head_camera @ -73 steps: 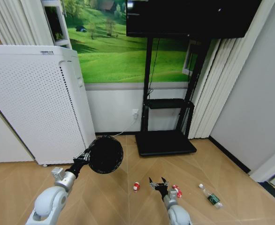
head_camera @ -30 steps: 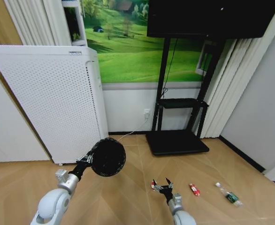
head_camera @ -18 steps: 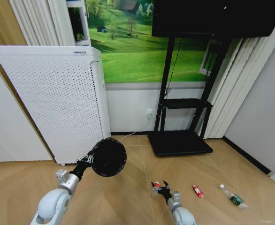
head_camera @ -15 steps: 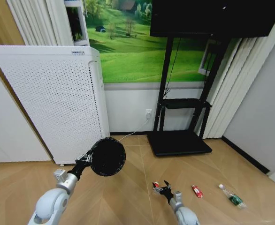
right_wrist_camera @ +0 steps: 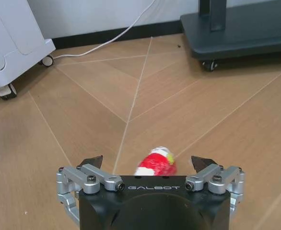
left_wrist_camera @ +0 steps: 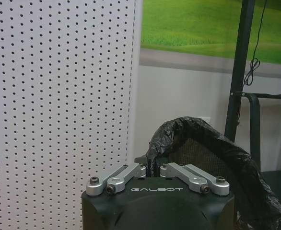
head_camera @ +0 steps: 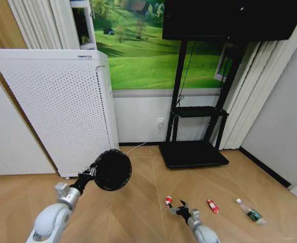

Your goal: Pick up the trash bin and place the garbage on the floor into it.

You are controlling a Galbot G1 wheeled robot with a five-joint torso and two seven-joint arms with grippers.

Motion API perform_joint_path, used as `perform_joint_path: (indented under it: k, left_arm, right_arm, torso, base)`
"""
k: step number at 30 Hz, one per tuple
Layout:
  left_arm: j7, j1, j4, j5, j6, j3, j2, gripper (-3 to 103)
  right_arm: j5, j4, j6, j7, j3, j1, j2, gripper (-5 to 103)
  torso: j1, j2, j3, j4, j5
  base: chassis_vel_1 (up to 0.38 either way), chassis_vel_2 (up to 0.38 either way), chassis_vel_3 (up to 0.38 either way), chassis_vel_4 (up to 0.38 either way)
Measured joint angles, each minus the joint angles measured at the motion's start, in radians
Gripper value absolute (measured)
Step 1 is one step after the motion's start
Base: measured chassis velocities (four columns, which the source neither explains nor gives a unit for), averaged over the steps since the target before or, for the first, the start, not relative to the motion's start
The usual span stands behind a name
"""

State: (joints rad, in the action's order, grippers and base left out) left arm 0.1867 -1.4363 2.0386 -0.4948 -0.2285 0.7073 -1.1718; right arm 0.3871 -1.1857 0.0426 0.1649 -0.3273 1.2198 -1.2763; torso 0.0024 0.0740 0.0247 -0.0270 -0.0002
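Trash bin [head_camera: 111,170] rides aloft in the left claw [left_wrist_camera: 152,170], pinched at its bagged rim. Right claw [right_wrist_camera: 149,167] spread wide, low over the floor [head_camera: 138,212], straddling a red-and-white scrap [right_wrist_camera: 156,164]: looks light, crushable, best nipped across its middle.

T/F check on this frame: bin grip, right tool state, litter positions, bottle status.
1. The left tool is clamped on the trash bin rim. True.
2. The right tool is shut on a red-and-white piece. False: it is open, with the piece lying on the floor between its fingers.
3. The bottle is already in the bin. False: it lies on the floor.
4. A second red-and-white piece lies between the right tool and the bottle. True.
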Motion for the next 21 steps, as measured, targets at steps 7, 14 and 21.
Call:
perform_joint_path:
  k: [7, 14, 21]
  left_arm:
    - [0.001, -0.007, 0.008, -0.002, -0.001, 0.008, 0.001, 7]
    - [0.002, -0.007, 0.011, -0.004, -0.002, 0.014, -0.004, 7]
    - [0.004, -0.006, 0.011, -0.002, -0.002, 0.010, -0.012, 7]
  right_arm:
    - [-0.016, 0.122, 0.061, -0.130, 0.020, -0.115, -0.066, 100]
    - [-0.001, 0.143, 0.130, -0.223, 0.012, -0.148, -0.094, 100]
    - [-0.001, 0.152, 0.168, -0.289, 0.007, -0.153, -0.114, 100]
  torso:
    - [0.000, 0.000, 0.000, 0.0002, 0.0003]
    - [0.000, 0.000, 0.000, -0.0001, 0.0002]
    - [0.000, 0.000, 0.000, -0.0001, 0.0001]
  base:
    - [0.000, 0.000, 0.000, 0.000]
    - [0.000, 0.000, 0.000, 0.000]
    - [0.000, 0.000, 0.000, 0.000]
